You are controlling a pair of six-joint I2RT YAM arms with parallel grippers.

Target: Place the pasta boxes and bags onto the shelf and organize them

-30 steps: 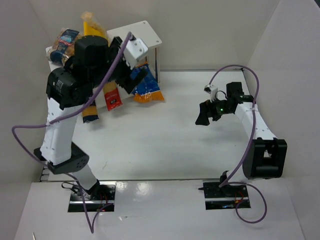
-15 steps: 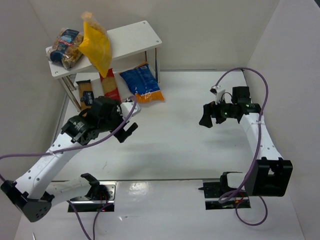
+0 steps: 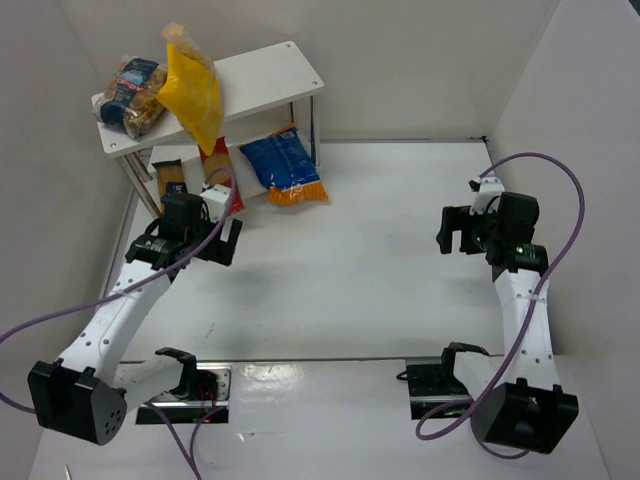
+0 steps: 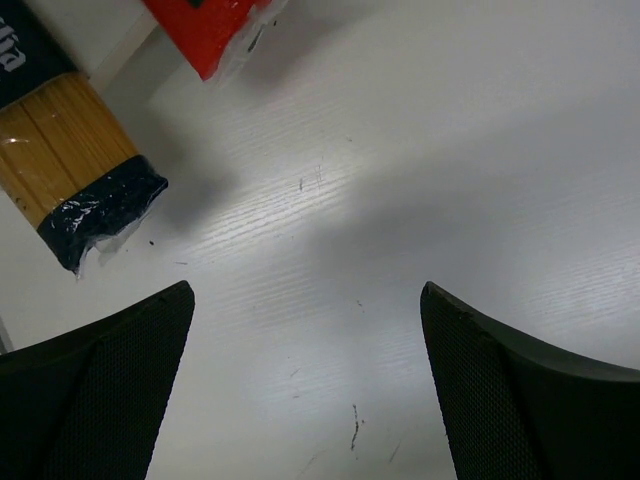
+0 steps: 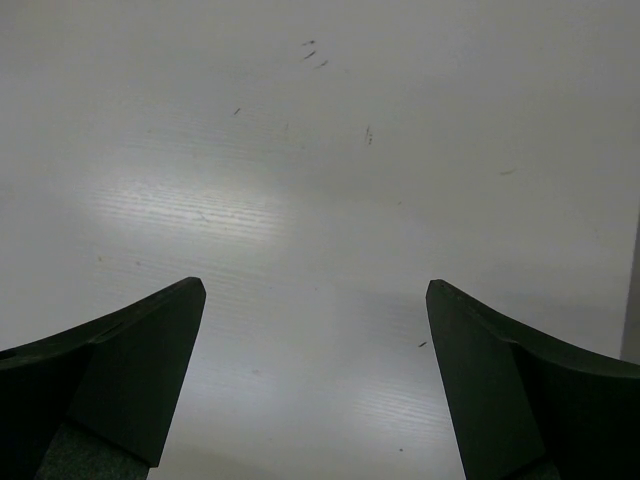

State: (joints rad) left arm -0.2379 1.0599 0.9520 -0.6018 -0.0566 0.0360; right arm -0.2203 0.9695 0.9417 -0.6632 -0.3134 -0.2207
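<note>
Slim red packet (image 4: 205,25) cut off; left gripper (image 4: 305,292), right gripper (image 5: 313,286) spread wide, empty.

Right gripper (image 5: 315,290) is hanging over the white table (image 5: 330,180), jaws standing spread wide apart. Its two dark fingers (image 5: 110,370) are poking in from the bottom-left and bottom-right corners. A glare patch (image 5: 190,215) is showing on the tabletop toward the left edge. Tiny dark specks (image 5: 312,50) are sitting near the top edge, with a few more scattered toward the right. A grey strip (image 5: 634,300) is running down the right edge; cannot tell what it is.
</note>
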